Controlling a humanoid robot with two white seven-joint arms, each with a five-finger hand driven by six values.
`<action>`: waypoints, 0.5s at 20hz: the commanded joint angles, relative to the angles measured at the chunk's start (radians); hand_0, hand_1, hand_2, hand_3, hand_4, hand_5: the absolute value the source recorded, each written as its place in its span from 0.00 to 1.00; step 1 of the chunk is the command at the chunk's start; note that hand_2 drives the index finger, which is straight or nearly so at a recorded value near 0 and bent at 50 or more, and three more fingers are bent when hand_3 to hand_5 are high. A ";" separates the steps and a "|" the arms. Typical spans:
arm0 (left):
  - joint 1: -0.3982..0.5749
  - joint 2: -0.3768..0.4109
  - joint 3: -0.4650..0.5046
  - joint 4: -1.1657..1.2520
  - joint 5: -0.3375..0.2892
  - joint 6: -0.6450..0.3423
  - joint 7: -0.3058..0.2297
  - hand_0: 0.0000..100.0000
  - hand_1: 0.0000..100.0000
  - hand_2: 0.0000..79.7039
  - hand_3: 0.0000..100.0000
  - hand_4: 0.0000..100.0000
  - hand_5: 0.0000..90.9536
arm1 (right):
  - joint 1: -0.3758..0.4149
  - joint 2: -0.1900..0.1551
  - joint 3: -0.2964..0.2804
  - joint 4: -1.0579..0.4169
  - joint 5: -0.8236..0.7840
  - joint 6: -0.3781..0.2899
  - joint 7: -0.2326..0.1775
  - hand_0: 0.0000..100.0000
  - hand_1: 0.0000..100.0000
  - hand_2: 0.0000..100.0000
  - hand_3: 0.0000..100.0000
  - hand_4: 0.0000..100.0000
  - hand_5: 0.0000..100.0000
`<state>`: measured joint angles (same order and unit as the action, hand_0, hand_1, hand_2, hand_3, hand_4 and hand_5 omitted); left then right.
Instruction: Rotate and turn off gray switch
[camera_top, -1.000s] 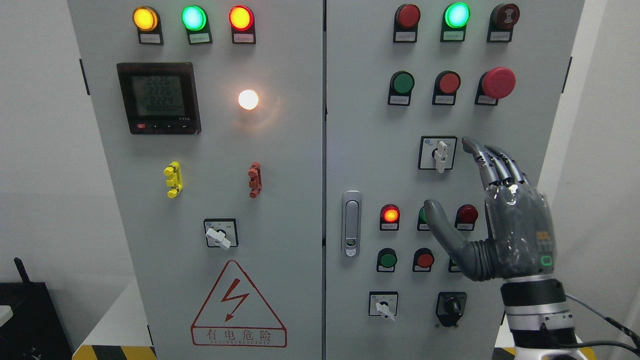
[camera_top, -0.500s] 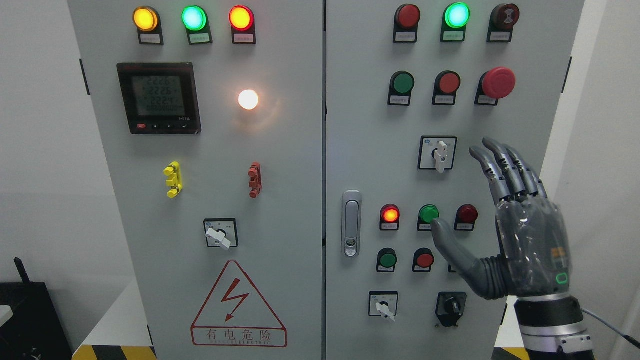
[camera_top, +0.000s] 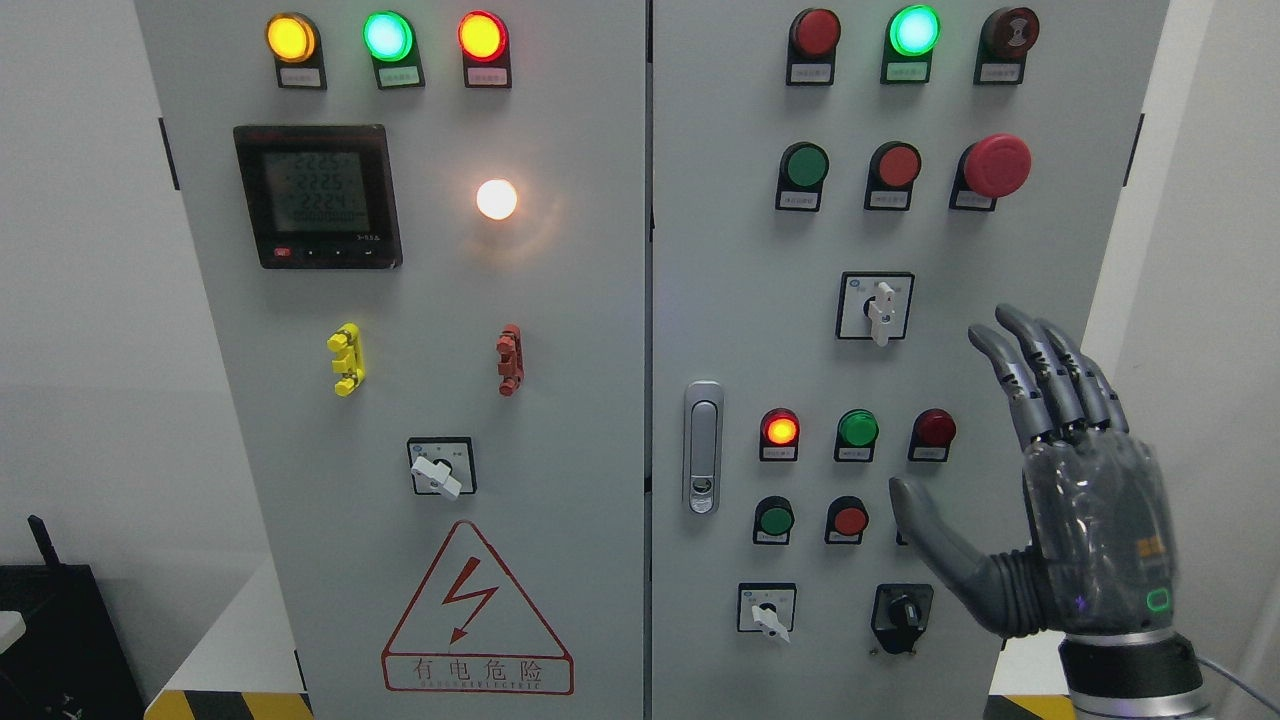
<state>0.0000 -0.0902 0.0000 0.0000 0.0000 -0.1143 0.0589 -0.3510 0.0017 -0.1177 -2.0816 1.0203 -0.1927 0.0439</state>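
right robot hand (camera_top: 1040, 500) | raised, back toward camera | fingers spread, thumb out left | holding nothing

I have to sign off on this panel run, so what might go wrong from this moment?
The right hand is open beside the panel, with the green button and dark red button near its thumb; a careless sweep might press one. Several similar rotary switches exist: the gray switch, one at lower left and a black one, so it may grab the wrong one.
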 joint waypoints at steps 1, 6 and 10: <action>-0.009 0.001 0.008 -0.025 0.020 0.002 -0.001 0.12 0.39 0.00 0.00 0.00 0.00 | 0.017 0.009 -0.036 -0.008 0.000 -0.002 -0.001 0.21 0.09 0.00 0.00 0.00 0.00; -0.009 0.000 0.008 -0.025 0.020 0.002 -0.001 0.12 0.39 0.00 0.00 0.00 0.00 | 0.017 0.011 -0.036 -0.008 0.000 -0.002 -0.001 0.21 0.10 0.00 0.00 0.00 0.00; -0.009 0.000 0.008 -0.025 0.020 0.002 -0.001 0.12 0.39 0.00 0.00 0.00 0.00 | 0.017 0.014 -0.036 -0.008 0.000 -0.001 -0.002 0.22 0.10 0.00 0.00 0.00 0.00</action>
